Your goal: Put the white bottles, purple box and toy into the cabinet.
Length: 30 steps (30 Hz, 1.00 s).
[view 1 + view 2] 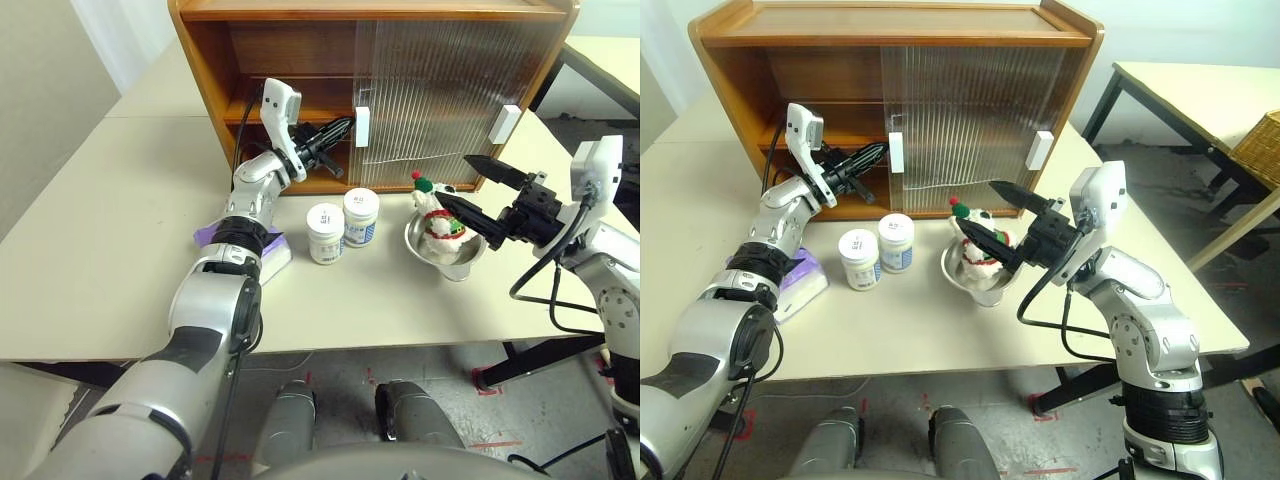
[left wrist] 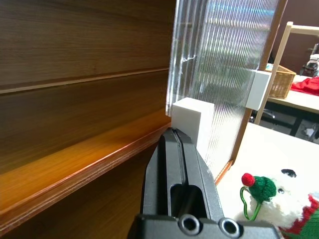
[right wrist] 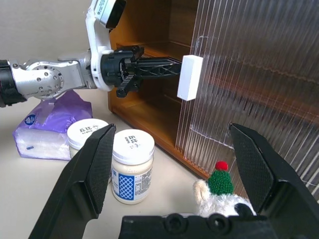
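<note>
Two bottles (image 1: 343, 226), the toy (image 1: 440, 215) in its bowl (image 1: 447, 253) at centre frame and the box (image 1: 262, 247) at left wait outside the cabinet (image 1: 300, 60). The left gripper (image 1: 345, 126), pinched shut, noses a door handle (image 1: 362, 126) and could slip off; the right gripper (image 1: 462, 184) gapes empty above the toy.

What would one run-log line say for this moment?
left gripper: shut, at cabinet door handle | right gripper: open, over toy | bottles: on table
</note>
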### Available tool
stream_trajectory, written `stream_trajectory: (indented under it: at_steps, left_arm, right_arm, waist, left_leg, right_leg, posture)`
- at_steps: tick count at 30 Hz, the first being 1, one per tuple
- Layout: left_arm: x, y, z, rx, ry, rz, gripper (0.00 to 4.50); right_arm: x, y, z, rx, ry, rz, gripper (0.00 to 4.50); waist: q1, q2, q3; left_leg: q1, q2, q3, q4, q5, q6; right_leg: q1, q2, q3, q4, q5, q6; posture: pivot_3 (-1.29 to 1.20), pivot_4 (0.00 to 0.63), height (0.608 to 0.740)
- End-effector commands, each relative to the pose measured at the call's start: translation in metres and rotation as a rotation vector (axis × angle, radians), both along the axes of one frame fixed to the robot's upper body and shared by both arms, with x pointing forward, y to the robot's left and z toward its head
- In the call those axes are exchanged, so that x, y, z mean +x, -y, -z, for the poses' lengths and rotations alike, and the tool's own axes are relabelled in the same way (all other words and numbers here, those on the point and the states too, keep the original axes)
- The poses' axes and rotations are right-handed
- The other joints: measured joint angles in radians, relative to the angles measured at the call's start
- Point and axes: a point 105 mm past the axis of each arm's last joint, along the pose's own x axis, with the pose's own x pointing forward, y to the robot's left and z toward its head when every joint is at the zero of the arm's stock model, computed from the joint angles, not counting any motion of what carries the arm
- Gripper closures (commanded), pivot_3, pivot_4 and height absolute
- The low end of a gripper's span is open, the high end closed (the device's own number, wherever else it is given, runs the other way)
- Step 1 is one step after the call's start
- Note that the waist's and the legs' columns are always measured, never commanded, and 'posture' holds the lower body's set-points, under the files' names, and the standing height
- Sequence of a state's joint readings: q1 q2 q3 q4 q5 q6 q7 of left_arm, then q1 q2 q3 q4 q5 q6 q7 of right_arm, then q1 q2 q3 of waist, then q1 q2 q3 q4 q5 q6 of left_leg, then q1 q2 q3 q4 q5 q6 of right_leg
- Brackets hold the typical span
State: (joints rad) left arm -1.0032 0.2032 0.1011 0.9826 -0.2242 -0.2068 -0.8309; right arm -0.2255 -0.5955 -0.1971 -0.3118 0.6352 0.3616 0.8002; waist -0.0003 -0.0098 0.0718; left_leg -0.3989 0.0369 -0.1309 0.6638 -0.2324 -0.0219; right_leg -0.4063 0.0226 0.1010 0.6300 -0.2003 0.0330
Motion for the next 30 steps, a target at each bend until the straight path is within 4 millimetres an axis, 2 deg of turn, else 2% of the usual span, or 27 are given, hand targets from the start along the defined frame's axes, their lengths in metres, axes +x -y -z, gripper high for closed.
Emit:
stream_trajectory:
  at_steps: [1, 5, 9, 15, 17, 20, 23, 27, 30]
  left_arm:
    - [0.004, -0.017, -0.007, 0.014, 0.026, -0.058, 4.49]
    - [0.005, -0.036, -0.011, 0.012, 0.038, -0.096, 4.49]
    - [-0.006, -0.049, -0.02, -0.011, 0.054, -0.049, 4.49]
    - [-0.039, -0.074, -0.027, -0.025, 0.027, 0.05, 4.49]
    - [-0.058, -0.092, -0.033, -0.023, -0.003, 0.089, 4.49]
    - [-0.076, -0.109, -0.039, 0.012, -0.024, 0.101, 4.49]
    - [-0.085, -0.118, -0.045, 0.03, -0.044, 0.105, 3.87]
    - [-0.099, -0.129, -0.052, 0.09, -0.061, 0.124, 2.56]
    - [-0.109, -0.137, -0.05, 0.176, -0.09, 0.145, 1.49]
  right_arm:
    - [0.001, -0.001, -0.005, -0.004, 0.021, -0.012, 0.0]
    - [0.003, -0.002, -0.005, -0.003, 0.021, -0.024, 0.0]
    - [0.006, -0.003, -0.004, -0.005, 0.016, -0.04, 0.0]
    - [0.01, -0.006, -0.002, -0.004, 0.014, -0.06, 0.0]
    - [0.012, -0.008, -0.001, -0.003, 0.01, -0.07, 0.0]
    - [0.014, -0.009, 0.0, -0.002, 0.005, -0.083, 0.0]
    - [0.015, -0.01, 0.001, -0.002, 0.003, -0.093, 0.0]
    - [0.018, -0.012, 0.003, -0.006, -0.003, -0.104, 0.0]
    - [0.019, -0.011, 0.003, -0.009, -0.004, -0.111, 0.0]
  waist:
    - [-0.001, 0.0, 0.0]
    - [-0.003, 0.0, 0.0]
    - [-0.001, 0.0, 0.0]
    - [0.002, 0.001, 0.0]
    - [0.005, 0.001, 0.0]
    - [0.01, 0.001, 0.0]
    - [0.028, 0.001, 0.0]
    - [0.045, 0.001, 0.0]
    - [0.049, 0.001, -0.001]
  left_leg:
    - [0.0, 0.0, 0.0, 0.0, 0.0, 0.0]
    - [0.001, 0.0, 0.0, 0.0, 0.0, 0.0]
    - [0.001, 0.0, 0.0, 0.0, 0.0, 0.001]
    - [0.0, 0.0, 0.0, -0.001, 0.0, 0.0]
    - [0.0, 0.0, 0.0, -0.002, 0.0, 0.0]
    - [0.0, 0.001, 0.0, -0.003, 0.0, 0.0]
    - [0.001, 0.001, 0.0, -0.003, 0.001, -0.001]
    - [0.002, 0.002, -0.001, -0.003, 0.0, -0.005]
    - [0.001, 0.003, -0.002, -0.005, -0.003, -0.01]
  right_leg:
    - [0.0, 0.0, 0.0, 0.0, 0.0, 0.0]
    - [0.0, 0.001, 0.0, 0.001, 0.0, 0.0]
    - [0.0, 0.0, 0.0, 0.001, 0.0, 0.0]
    - [0.0, 0.001, -0.001, 0.002, 0.0, 0.0]
    - [-0.001, 0.001, -0.001, 0.002, 0.0, 0.0]
    - [-0.002, 0.002, -0.001, 0.003, 0.0, -0.001]
    - [-0.003, 0.002, -0.001, 0.004, 0.001, -0.002]
    - [-0.005, 0.001, 0.0, 0.004, 0.002, -0.003]
    - [-0.008, 0.0, 0.001, 0.004, 0.003, -0.005]
  posture:
    - [-0.06, 0.055, 0.74]
    - [-0.04, 0.057, 0.74]
    - [-0.01, 0.06, 0.74]
    - [0.03, 0.062, 0.74]
    - [0.04, 0.065, 0.74]
    - [0.06, 0.068, 0.74]
    - [0.08, 0.071, 0.74]
    - [0.09, 0.073, 0.74]
    - [0.1, 0.075, 0.74]
